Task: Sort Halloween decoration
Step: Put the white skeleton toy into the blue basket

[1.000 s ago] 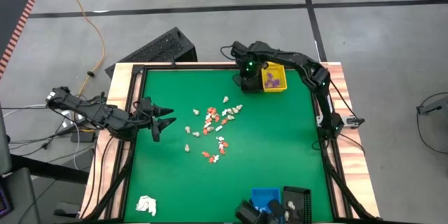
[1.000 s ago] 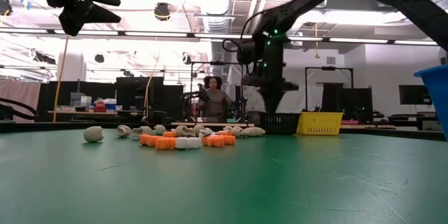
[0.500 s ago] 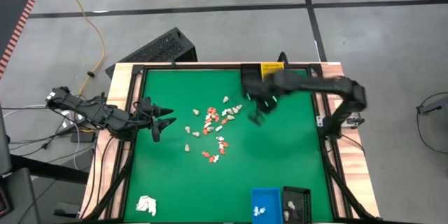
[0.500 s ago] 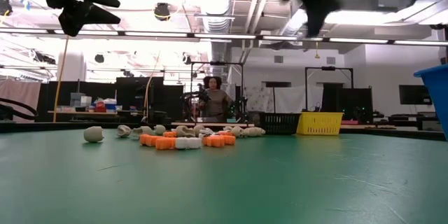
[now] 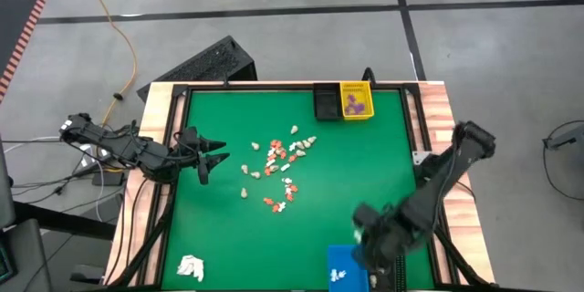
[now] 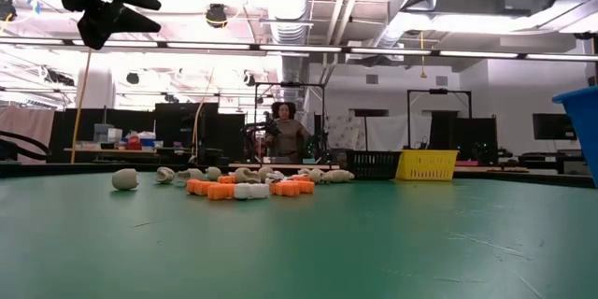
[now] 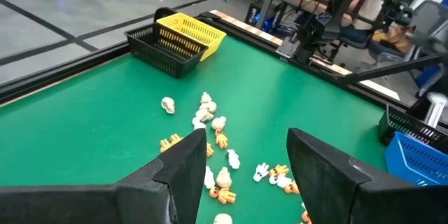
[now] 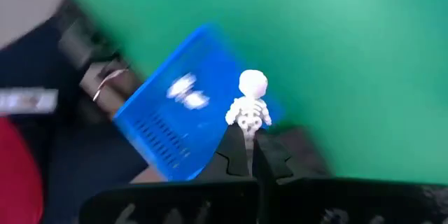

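Right gripper (image 8: 250, 155) pinched shut on a white skeleton figure (image 8: 249, 105), held upright above the fingertips. Blue bin (image 5: 344, 265) sits at the table's (image 5: 365, 173) near edge, just beside and partly under it, so the drop looks close. Left gripper (image 5: 208, 155) waits half open, empty, beside the remaining decorations (image 5: 278, 169) mid-table.
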Tool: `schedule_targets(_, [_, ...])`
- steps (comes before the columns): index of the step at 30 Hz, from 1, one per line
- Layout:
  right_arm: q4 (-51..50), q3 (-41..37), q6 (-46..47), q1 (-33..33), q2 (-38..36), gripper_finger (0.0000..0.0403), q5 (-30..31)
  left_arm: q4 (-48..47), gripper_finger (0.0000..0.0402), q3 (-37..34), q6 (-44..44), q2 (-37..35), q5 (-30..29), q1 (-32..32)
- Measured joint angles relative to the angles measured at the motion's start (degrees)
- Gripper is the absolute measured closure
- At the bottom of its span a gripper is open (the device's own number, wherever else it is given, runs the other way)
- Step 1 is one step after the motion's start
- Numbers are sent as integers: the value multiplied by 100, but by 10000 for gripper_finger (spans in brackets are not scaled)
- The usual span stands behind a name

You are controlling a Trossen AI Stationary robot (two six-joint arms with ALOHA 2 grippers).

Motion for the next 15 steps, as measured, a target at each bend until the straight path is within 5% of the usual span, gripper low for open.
schedule_targets(6, [1165, -2, -376, 234, 757, 403, -318, 0, 213, 0, -131, 0, -52, 1])
schedule_targets(15, [1302, -2, -438, 232, 1007, 380, -445, -4, 213, 0, -274, 0, -124, 0])
